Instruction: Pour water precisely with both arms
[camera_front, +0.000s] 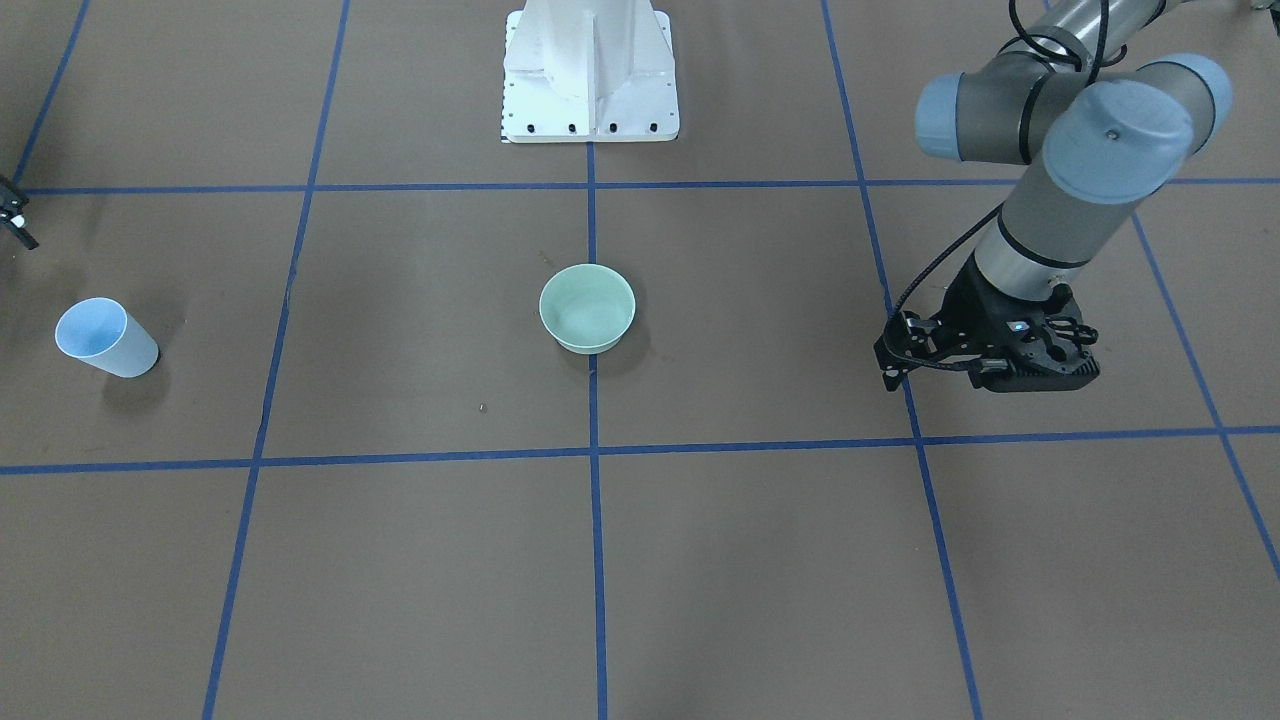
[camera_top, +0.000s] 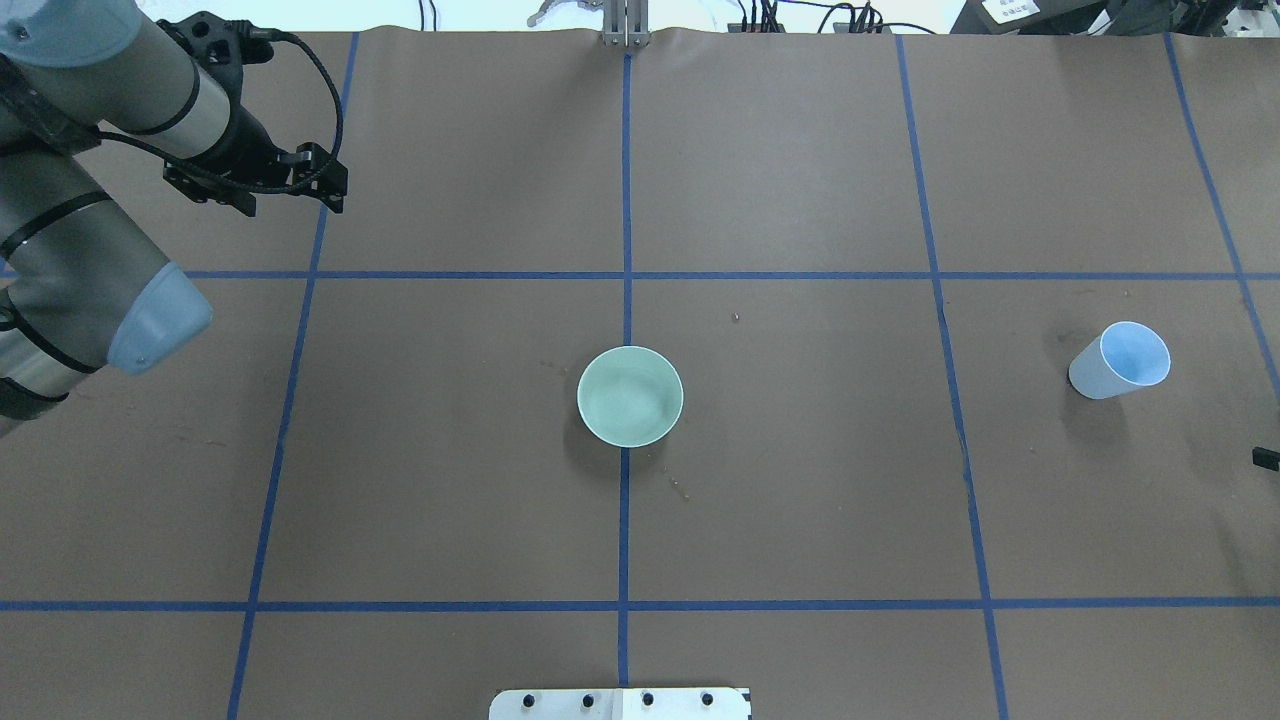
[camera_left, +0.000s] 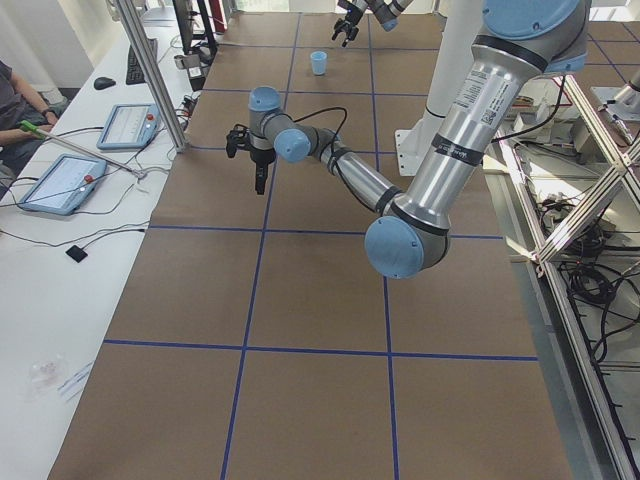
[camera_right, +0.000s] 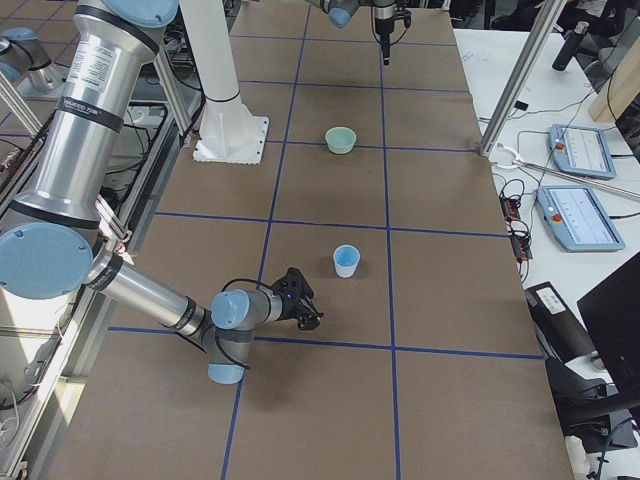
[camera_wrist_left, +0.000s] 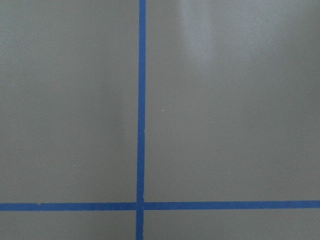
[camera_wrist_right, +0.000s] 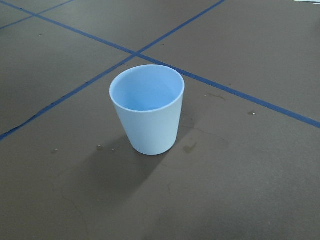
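A light-blue cup (camera_wrist_right: 147, 112) stands upright on the brown table, near the middle of the right wrist view; it is also seen at the table's right (camera_top: 1120, 362). A pale green bowl (camera_top: 630, 396) sits at the centre. The water is not discernible in cup or bowl; small damp marks (camera_wrist_right: 190, 147) lie beside the cup. My right gripper (camera_right: 308, 315) hovers low, a short way from the cup and pointing at it; it is open. My left gripper (camera_top: 255, 185) points down over the far left of the table, away from both vessels, fingers open.
The white bolted pedestal (camera_front: 590, 75) stands at the robot's edge of the table. Blue tape lines (camera_wrist_left: 141, 120) grid the surface. An aluminium post (camera_left: 150, 70), tablets (camera_right: 570, 150) and a seated person are at the operators' side desk.
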